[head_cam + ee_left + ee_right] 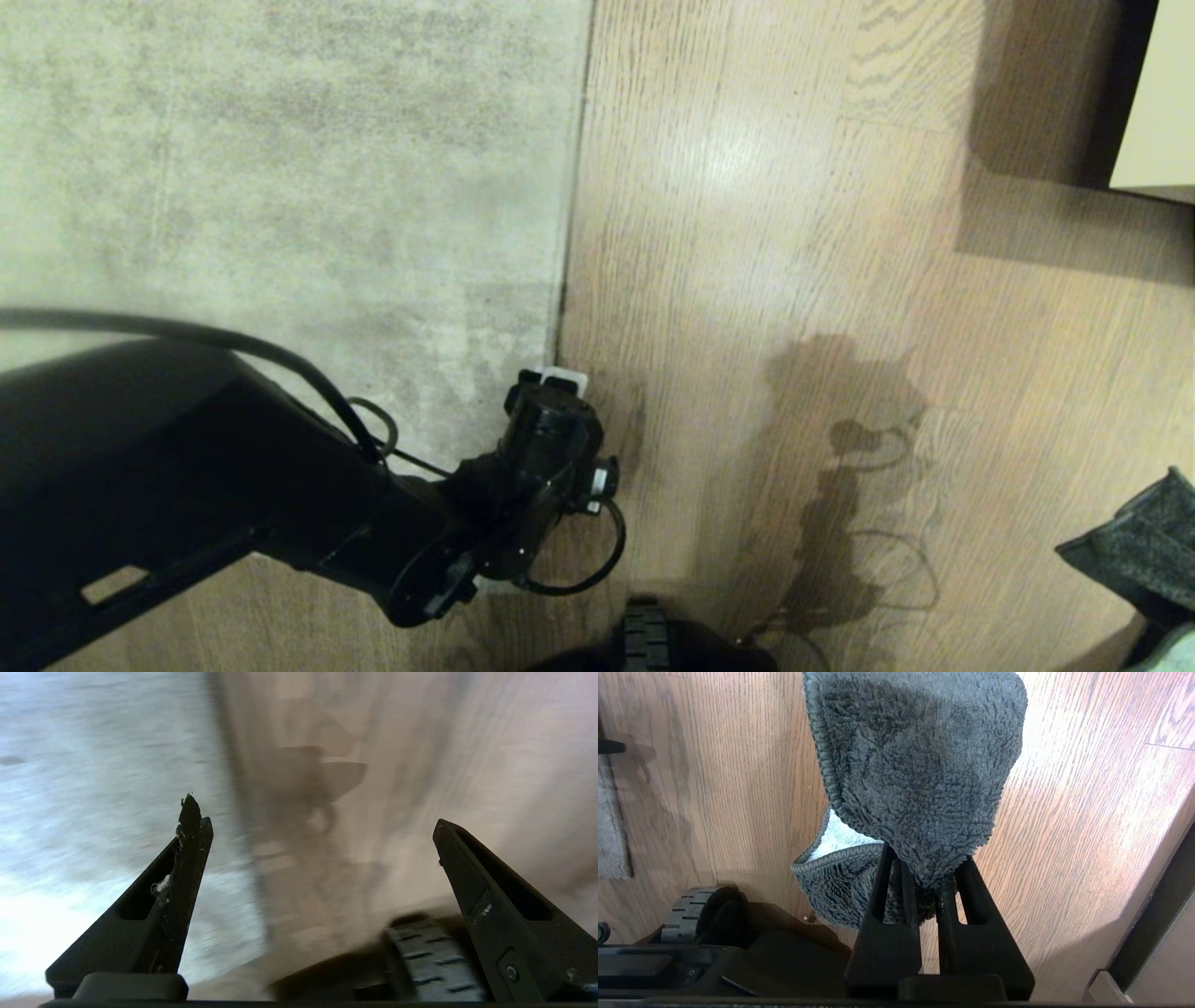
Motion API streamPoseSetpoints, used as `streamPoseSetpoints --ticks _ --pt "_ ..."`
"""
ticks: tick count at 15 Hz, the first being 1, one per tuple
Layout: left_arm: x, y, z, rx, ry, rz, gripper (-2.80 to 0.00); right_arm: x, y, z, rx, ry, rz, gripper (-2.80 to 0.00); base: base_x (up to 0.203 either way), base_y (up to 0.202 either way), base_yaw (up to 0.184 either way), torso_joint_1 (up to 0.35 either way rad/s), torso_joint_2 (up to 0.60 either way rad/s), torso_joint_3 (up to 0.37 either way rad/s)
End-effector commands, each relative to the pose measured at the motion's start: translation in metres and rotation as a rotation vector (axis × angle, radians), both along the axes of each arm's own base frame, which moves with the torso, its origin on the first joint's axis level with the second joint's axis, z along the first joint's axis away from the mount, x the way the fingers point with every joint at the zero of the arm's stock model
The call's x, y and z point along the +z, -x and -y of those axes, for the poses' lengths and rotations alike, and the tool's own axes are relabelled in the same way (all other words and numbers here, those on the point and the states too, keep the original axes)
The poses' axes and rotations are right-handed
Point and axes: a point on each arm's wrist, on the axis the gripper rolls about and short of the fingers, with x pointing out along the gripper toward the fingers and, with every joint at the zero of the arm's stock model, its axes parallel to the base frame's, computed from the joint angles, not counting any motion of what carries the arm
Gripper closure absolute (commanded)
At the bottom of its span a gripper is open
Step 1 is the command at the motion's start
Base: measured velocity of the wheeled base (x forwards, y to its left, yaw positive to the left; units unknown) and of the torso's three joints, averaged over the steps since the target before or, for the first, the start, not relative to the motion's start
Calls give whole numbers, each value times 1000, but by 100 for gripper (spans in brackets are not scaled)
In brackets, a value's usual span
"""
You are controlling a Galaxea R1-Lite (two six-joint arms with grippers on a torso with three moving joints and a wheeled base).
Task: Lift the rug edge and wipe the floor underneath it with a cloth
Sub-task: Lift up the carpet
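A: Rug first. Which way does it run?

B: The straight thin-hemmed edge of the pale grey-beige mottled rug (571,215) lies flat, long axis from 12 o'clock toward 6 o'clock in the head view, leaning slightly left as it comes nearer. Rug pile fills the 9 to 11 o'clock side; the light-brown oak-grained plank floor (747,233) takes the rest, with a sheen near 1 o'clock.

A: And the left arm?

B: The black left gripper (558,381) hangs right over the edge's near end, just below centre, pointing down. In its own wrist view the left gripper (317,858) stands spread wide, one finger over the rug, the other over bare planks, the hem line between them. Nothing is in it. I cannot tell whether the tips touch the rug.

A: The cloth?

B: The small dark grey-green fleecy cloth (915,774) is pinched in the black right gripper (928,870), fingers drawn nearly together on a bunched corner, the rest draping away from the tips above the floor. A paler underside shows at one fold. From the head view only a piece of it (1134,541) shows at 4 o'clock, well apart from the rug edge and the left gripper.

A: Any containers?

B: None seen. A ridged black base wheel (646,639) sits at 6 o'clock, a dark piece of furniture with a cream panel (1153,103) at 2 o'clock.
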Motion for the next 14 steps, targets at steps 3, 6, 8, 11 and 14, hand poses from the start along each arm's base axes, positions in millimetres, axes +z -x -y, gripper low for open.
streamPoseSetpoints --ticks 3,6,8,11,14 --pt "-2 1 -7 83 -139 5 -280 0 0 0 0 0 -1 0 0 0 0 0 0 0" --pt "-10 1 -9 141 -214 19 -280 0 0 0 0 -2 -1 0 0 0 0 0 0 0" --pt "-14 -2 -11 167 -266 30 -280 0 0 0 0 0 0 0 0 0 0 0 0 0" --pt "-18 -8 -9 193 -271 51 -280 0 0 0 2 0 0 0 0 0 0 0 0 0" --pt "-21 -15 -9 198 -274 81 -280 0 0 0 1 0 0 0 0 0 0 0 0 0"
